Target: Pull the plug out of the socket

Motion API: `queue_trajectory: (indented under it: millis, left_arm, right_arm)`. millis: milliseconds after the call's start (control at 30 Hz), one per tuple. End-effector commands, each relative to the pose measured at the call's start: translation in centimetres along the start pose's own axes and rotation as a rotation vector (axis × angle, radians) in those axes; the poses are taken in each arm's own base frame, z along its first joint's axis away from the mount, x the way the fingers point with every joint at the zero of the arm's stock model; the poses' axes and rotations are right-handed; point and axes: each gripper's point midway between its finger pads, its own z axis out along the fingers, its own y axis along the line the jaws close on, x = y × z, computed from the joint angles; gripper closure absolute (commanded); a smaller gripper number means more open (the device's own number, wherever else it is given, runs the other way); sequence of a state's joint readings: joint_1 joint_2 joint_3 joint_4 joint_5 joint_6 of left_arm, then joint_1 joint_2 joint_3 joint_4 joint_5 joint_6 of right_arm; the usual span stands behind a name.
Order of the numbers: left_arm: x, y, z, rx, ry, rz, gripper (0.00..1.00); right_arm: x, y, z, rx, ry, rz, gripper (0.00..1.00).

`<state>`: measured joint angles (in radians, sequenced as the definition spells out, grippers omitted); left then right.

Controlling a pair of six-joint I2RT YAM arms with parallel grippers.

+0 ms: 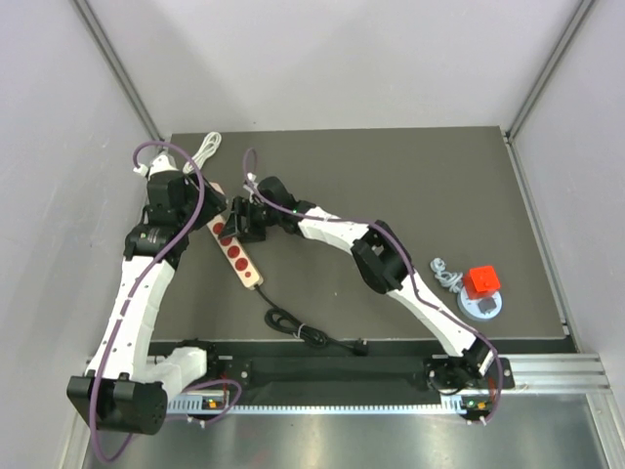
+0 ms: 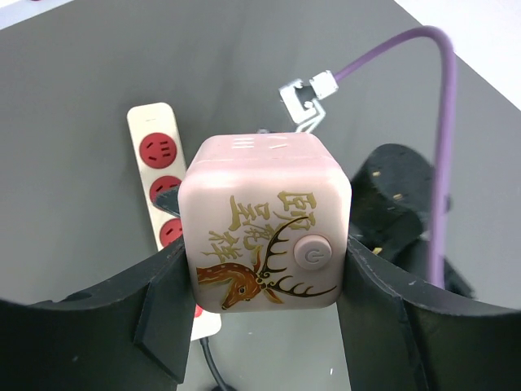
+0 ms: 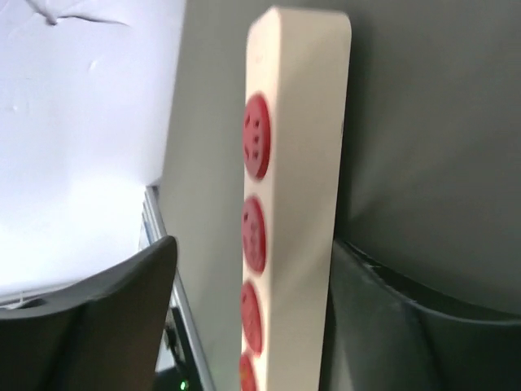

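**Figure: plug held clear of the strip, top and wrist views.**

- **Plug:** The left hand [image 2: 262, 277] is clamped on the pink cube plug [image 2: 264, 220]. One black finger [image 2: 163, 301] presses each side face, and the deer-printed face with its round button looks toward the wrist camera.
- **Strip axis:** The cream power strip [image 1: 240, 256] lies flat on the dark worktop [image 1: 410, 176]. Its long axis runs diagonally from far-left to near-right.
- **Key relation:** The plug is held in the air, well clear of the strip, on the left arm's side. In the left wrist view the cube stands in front of the row of red sockets and appears lifted off them. The pins are fully out.
- **Right hand:** The right hand [image 3: 252, 269] straddles the strip with its jaws apart. One finger stands clearly off the strip's side and the other just beside it, so the strip is not pinned.
- **Surroundings:**
  - The strip's black cable [image 1: 308, 335] trails toward the near edge.
  - The left arm's purple cable [image 2: 444, 122] arcs beside the plug.
  - A red block [image 1: 481, 281] on a grey disc [image 1: 482, 307] rests well apart to the right.
  - The two hands are near each other, and that closeness is judged to be the only obstruction.
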<state>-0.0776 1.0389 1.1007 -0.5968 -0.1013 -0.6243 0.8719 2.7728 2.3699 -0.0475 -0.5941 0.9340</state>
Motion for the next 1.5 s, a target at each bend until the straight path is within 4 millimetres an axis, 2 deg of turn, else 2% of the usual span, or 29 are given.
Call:
queue_trajectory:
  millis: [0, 33, 67, 133, 167, 233, 267, 333, 367, 400, 433, 467, 533, 567, 600, 633, 667, 733, 767, 800, 867, 933, 1033, 1067, 1100, 1133, 1300, 1433, 1467]
  left_arm:
    - [-0.9, -1.3, -0.1, 0.062, -0.031, 0.02, 1.0]
    - [-0.7, -1.4, 0.0, 0.065, -0.02, 0.023, 1.0]
    - [-0.6, -1.5, 0.0, 0.069, -0.013, 0.024, 1.0]
    - [-0.3, -1.6, 0.1, 0.075, 0.0, 0.023, 1.0]
    - [-0.1, -1.8, 0.1, 0.086, 0.01, 0.024, 1.0]
    - [0.2, -1.9, 0.1, 0.093, 0.028, 0.028, 1.0]
    - [0.3, -2.0, 0.1, 0.099, 0.032, 0.028, 1.0]
    - [1.2, -2.8, 0.3, 0.14, 0.078, 0.042, 1.0]
    - [1.5, -3.2, 0.5, 0.155, 0.096, 0.048, 1.0]
    - [2.1, -4.1, 0.5, 0.194, 0.128, 0.062, 1.0]
    - [3.2, -4.7, 0.9, 0.215, 0.171, 0.077, 1.0]
    - [3.6, -5.5, 1.0, 0.247, 0.188, 0.086, 1.0]
    - [5.4, -7.2, 0.9, 0.32, 0.233, 0.109, 1.0]
    - [5.7, -8.0, 0.9, 0.35, 0.224, 0.115, 1.0]
    - [6.0, -8.8, 1.2, 0.39, 0.19, 0.117, 1.0]
    - [6.7, -10.2, 1.0, 0.41, 0.144, 0.15, 1.0]
    - [7.1, -10.8, 1.1, 0.422, 0.11, 0.164, 1.0]
    - [8.2, -12.2, 1.8, 0.455, 0.018, 0.159, 1.0]
    - [8.7, -12.3, 2.3, 0.456, 0.009, 0.147, 1.0]
    - [9.6, -12.4, 3.1, 0.462, 0.016, 0.131, 1.0]
    - [10.8, -12.9, 5.2, 0.465, 0.026, 0.131, 1.0]
    - [12.1, -12.9, 7.3, 0.458, 0.039, 0.162, 1.0]
    - [12.6, -13.1, 9.3, 0.459, 0.003, 0.191, 1.0]
    - [12.5, -13.1, 9.6, 0.464, -0.018, 0.196, 1.0]
    - [13.5, -12.5, 10.3, 0.46, -0.013, 0.201, 1.0]
    - [13.2, -12.9, 10.5, 0.477, -0.038, 0.195, 1.0]
    - [15.5, -11.9, 12.8, 0.468, -0.022, 0.247, 1.0]
    - [16.8, -11.6, 13.4, 0.485, -0.002, 0.266, 0.92]
    - [17.2, -11.2, 13.5, 0.473, 0.007, 0.267, 0.86]
  right_arm:
    - [-3.8, 1.6, -4.7, 0.083, -0.075, -0.077, 0.25]
    - [-4.0, 2.0, -5.3, 0.088, -0.074, -0.089, 0.21]
    - [-4.6, 3.4, -6.6, 0.082, -0.087, -0.124, 0.2]
    - [-5.3, 4.2, -8.2, 0.088, -0.095, -0.139, 0.16]
    - [-5.6, 5.4, -9.5, 0.083, -0.106, -0.154, 0.16]
    - [-6.5, 5.9, -11.5, 0.088, -0.128, -0.162, 0.14]
    - [-6.6, 6.8, -13.2, 0.091, -0.14, -0.164, 0.14]
    - [-7.6, 6.5, -16.0, 0.151, -0.191, -0.166, 0.09]
    - [-7.5, 7.1, -18.3, 0.182, -0.218, -0.189, 0.08]
    - [-8.4, 6.1, -20.3, 0.239, -0.266, -0.186, 0.07]
    - [-8.4, 5.7, -21.8, 0.273, -0.283, -0.199, 0.06]
    - [-7.3, 5.3, -24.2, 0.309, -0.294, -0.189, 0.06]
    - [-7.3, 3.7, -27.9, 0.381, -0.34, -0.186, 0.05]
    - [-5.4, 2.9, -30.0, 0.41, -0.341, -0.177, 0.04]
    - [-5.3, 2.0, -32.0, 0.441, -0.367, -0.166, 0.04]
    - [-4.6, 1.1, -33.4, 0.476, -0.382, -0.169, 0.03]
    - [-2.4, 0.5, -35.2, 0.496, -0.386, -0.162, 0.03]
    - [-0.9, -0.7, -37.6, 0.525, -0.405, -0.147, 0.0]
    - [1.1, -1.1, -38.9, 0.532, -0.41, -0.139, 0.0]
    - [1.9, -1.5, -39.9, 0.544, -0.418, -0.126, 0.0]
    - [4.4, -1.8, -41.4, 0.546, -0.439, -0.113, 0.0]
    - [5.9, -2.0, -42.4, 0.552, -0.464, -0.071, 0.0]
    - [9.0, -2.4, -44.0, 0.573, -0.5, -0.012, 0.0]
    - [9.5, -2.5, -44.3, 0.58, -0.506, -0.001, 0.0]
    - [10.0, -2.7, -44.6, 0.592, -0.51, 0.009, 0.0]
    - [11.0, -2.9, -45.0, 0.603, -0.505, 0.02, 0.0]
    - [12.4, -2.4, -46.2, 0.611, -0.533, 0.014, 0.0]
    - [12.9, -2.6, -46.6, 0.62, -0.533, 0.012, 0.0]
    - [13.1, -2.8, -46.5, 0.624, -0.528, 0.014, 0.0]
